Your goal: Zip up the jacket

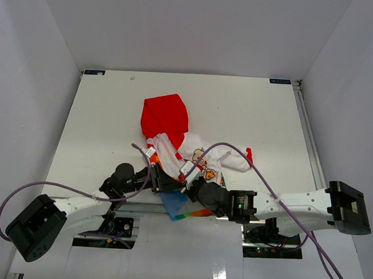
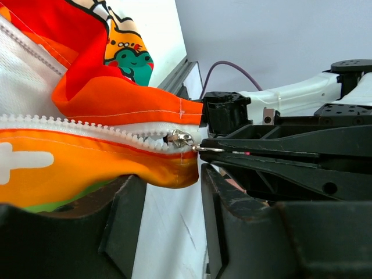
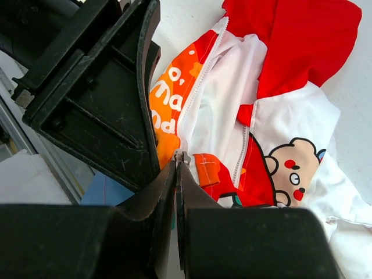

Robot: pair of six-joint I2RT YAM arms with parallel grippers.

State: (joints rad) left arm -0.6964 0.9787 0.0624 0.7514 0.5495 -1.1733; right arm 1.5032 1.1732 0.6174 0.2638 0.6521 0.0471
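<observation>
Right, status. Jacket (image 1: 181, 148) lies crumpled at centre of the table (image 1: 250, 111) in the top view. Its red hood (image 1: 166, 116) points toward the top of the frame, the white printed body sits below it, and 1 red cuff (image 1: 249, 155) is out right of centre. Striped hem (image 1: 184, 211) hangs over the table's near edge at lower centre. The 2 arms meet there, tips just beside each other.

Right gripper (image 3: 176, 170): jaws together, pinched on the metal pull tab (image 2: 204, 149). Left wrist view shows the tab clamped at the very tips, which come in from the right of the frame. Slider (image 2: 180, 138) sits at the hem end of the zipper (image 2: 87, 125), against the orange hem panel.

Left gripper (image 2: 172, 179): jaws partway apart, just below the slider. The orange hem fold lies at the fingertips and the cloth touches both fingers (image 2: 226, 209). Doesn't read as a grip on the hem. In the right wrist view this gripper fills the upper left, 1 finger flat against the orange panel.

Right wrist view, upper centre: the zipper's 2 rows run apart above the slider. The front is open, with white lining (image 3: 218, 116) between them. Bear print (image 3: 293, 168) sits right of centre, hood at top right. Green animal print (image 2: 131, 61) shows at top centre of the left wrist view.

Purple cable (image 1: 222, 144) from the right arm loops across the white body.
</observation>
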